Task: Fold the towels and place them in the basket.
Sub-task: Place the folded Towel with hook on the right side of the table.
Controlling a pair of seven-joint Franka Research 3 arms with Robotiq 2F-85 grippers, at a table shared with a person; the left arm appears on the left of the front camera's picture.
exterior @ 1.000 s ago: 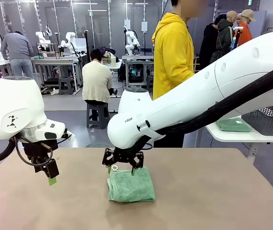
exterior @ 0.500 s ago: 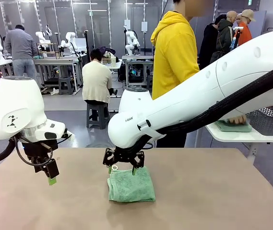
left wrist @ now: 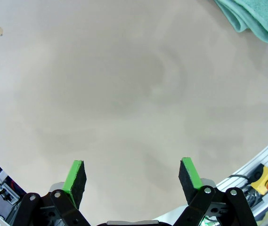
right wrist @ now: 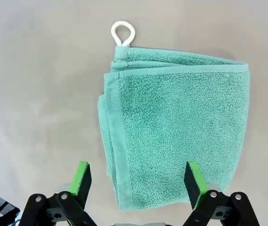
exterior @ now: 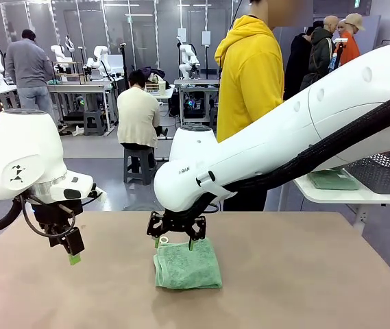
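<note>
A mint green towel (exterior: 188,266) lies folded into a small square on the brown table (exterior: 304,274), its white loop (right wrist: 123,33) at one corner. My right gripper (exterior: 176,236) hangs open just above the towel's far edge. In the right wrist view the towel (right wrist: 176,127) lies flat beyond the spread fingertips of that gripper (right wrist: 137,181), which hold nothing. My left gripper (exterior: 71,250) hovers open over bare table to the towel's left, and the left wrist view shows it (left wrist: 133,174) empty, with a towel edge (left wrist: 249,16) far off. The dark mesh basket (exterior: 385,171) stands on a white side table at right.
Another folded green towel (exterior: 333,179) rests on the white side table (exterior: 345,195) beside the basket. A person in a yellow hoodie (exterior: 249,75) stands behind the table's far edge. A yellow and red stop button (left wrist: 264,179) sits at the table's rim near my left arm.
Both grippers have held still and open. Half a second ago a person's hand rested on the green towel on the side table; it has since drawn back.
</note>
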